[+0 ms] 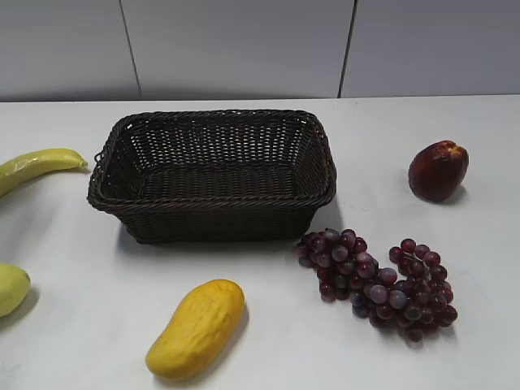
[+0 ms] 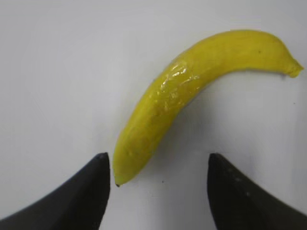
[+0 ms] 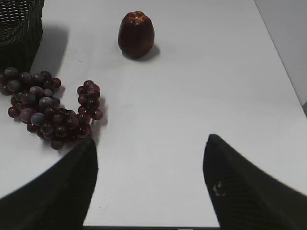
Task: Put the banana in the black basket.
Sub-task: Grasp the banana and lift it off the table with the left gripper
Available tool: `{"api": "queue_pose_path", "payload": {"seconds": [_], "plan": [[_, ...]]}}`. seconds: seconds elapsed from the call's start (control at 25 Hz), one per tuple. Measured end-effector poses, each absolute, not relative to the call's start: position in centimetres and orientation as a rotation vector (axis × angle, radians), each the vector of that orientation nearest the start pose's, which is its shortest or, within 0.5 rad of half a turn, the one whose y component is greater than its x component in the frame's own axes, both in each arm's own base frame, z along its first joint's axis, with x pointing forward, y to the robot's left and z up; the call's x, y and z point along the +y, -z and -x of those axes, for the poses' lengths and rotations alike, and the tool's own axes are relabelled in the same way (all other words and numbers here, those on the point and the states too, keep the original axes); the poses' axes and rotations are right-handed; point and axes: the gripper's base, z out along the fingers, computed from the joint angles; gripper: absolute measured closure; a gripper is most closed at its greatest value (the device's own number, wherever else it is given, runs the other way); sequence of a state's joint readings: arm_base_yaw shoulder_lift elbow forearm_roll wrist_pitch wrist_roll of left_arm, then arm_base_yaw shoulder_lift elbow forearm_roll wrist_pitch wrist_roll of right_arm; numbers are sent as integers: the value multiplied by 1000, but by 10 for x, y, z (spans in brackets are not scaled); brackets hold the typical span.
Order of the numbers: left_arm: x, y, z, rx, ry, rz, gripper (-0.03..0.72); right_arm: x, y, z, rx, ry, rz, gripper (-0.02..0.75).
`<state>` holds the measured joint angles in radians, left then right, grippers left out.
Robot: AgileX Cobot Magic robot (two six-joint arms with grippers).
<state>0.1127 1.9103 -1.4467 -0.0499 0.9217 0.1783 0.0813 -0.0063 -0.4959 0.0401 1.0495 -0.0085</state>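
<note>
The banana (image 1: 36, 165) lies on the white table at the far left, partly cut off by the frame edge, left of the black basket (image 1: 213, 193). The basket is empty. In the left wrist view the banana (image 2: 192, 86) lies curved on the table, and its lower tip sits between the fingers of my open left gripper (image 2: 158, 165), close to the left finger. My right gripper (image 3: 149, 146) is open and empty above bare table. Neither gripper shows in the exterior view.
A stubby yellow-orange mango-like fruit (image 1: 197, 328) lies in front of the basket. A pale yellow-green fruit (image 1: 11, 288) is at the left edge. A bunch of purple grapes (image 1: 378, 285) and a dark red apple-like fruit (image 1: 438, 170) lie right of the basket.
</note>
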Motion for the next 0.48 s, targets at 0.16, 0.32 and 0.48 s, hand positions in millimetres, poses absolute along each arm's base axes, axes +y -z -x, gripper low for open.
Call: {"api": "queue_pose_path", "payload": {"seconds": [0.16, 0.32, 0.48], "plan": [[42, -198, -403, 2869, 16, -118, 0, 3, -277, 5, 2029, -94, 93, 187], [44, -183, -413, 2865, 2, -138, -20, 3, -277, 5, 2029, -94, 93, 187], [47, -170, -422, 2860, -36, -174, -24, 3, -277, 5, 2029, -94, 93, 187]]}}
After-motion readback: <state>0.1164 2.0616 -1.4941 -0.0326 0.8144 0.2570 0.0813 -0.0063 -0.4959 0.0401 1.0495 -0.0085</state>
